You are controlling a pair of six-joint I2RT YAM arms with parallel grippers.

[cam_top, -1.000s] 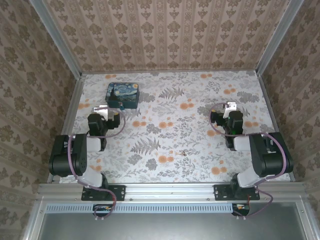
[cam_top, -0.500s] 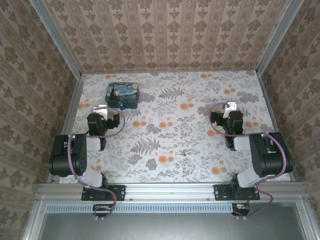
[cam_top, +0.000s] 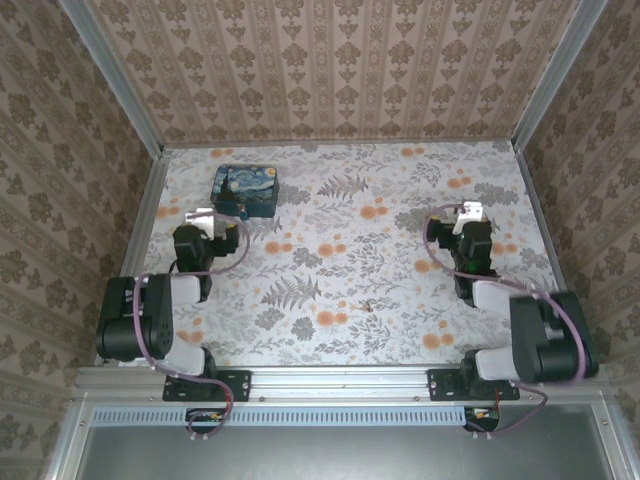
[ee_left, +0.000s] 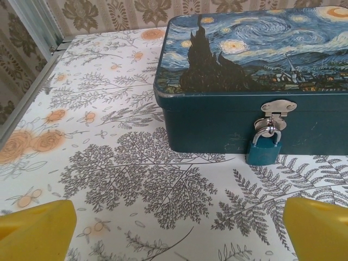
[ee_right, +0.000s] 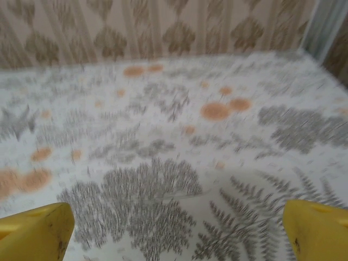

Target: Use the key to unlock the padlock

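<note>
My main worry is the key (cam_top: 372, 306). I take it to be the tiny dark sliver lying flat on the bench (cam_top: 330, 240), well apart from the tin box (ee_left: 255, 81), out beyond its front-right corner. Thin metal flat on a smooth printed sheet offers no edge to pinch, so a close could skid it away. The busy fern-and-blossom print would then hide it. The right wrist view is blurred, so I get no help there.

The padlock (ee_left: 265, 150) hangs at the box's front wall from a silvery stamped hasp (ee_left: 278, 107). I cannot tell whether its foot touches the bench. I judge it hangs loose, so a pushed key could swing it aside unless it is steadied, and the light tin could slide too.

The lock is a small squarish teal block with a thin bright shackle (ee_left: 267, 129). The box is glossy, round-cornered, with a swirling night sky painted on the lid.

The left pincer (ee_left: 176, 234) is spread wide and empty, facing the box's front. The right pincer (ee_right: 174, 231) is also spread and empty, over bare bench well to the box's right.
</note>
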